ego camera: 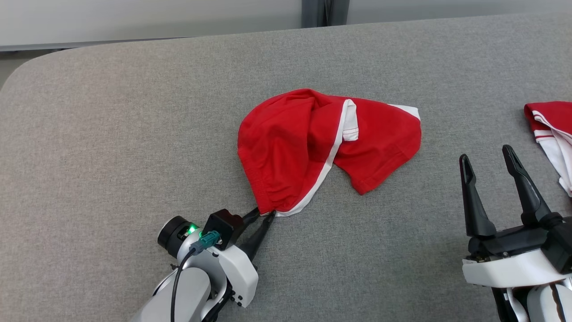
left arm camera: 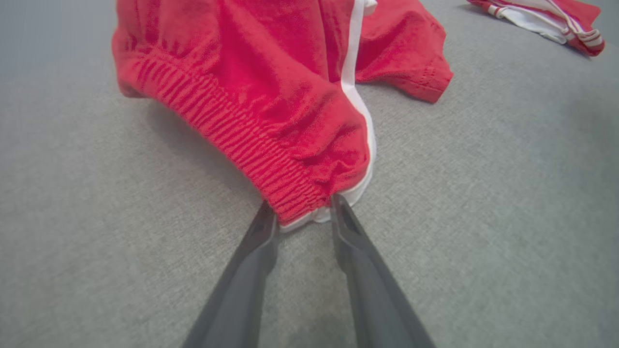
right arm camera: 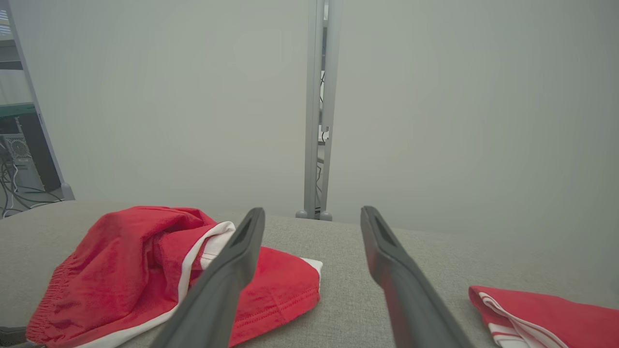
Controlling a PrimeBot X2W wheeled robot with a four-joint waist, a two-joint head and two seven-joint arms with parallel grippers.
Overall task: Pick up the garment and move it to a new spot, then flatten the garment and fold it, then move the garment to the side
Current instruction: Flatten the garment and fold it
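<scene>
Red fabric shorts with white side stripe — pick-up step.
Left hand pinches the waistband corner; right hand spread, idle — next move probably needs a clean lift.

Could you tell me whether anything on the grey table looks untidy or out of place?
The red shorts lie crumpled, one leg flopped over; the left tool pinches their waistband corner. A second red-and-white garment sits bunched to their right.
</scene>
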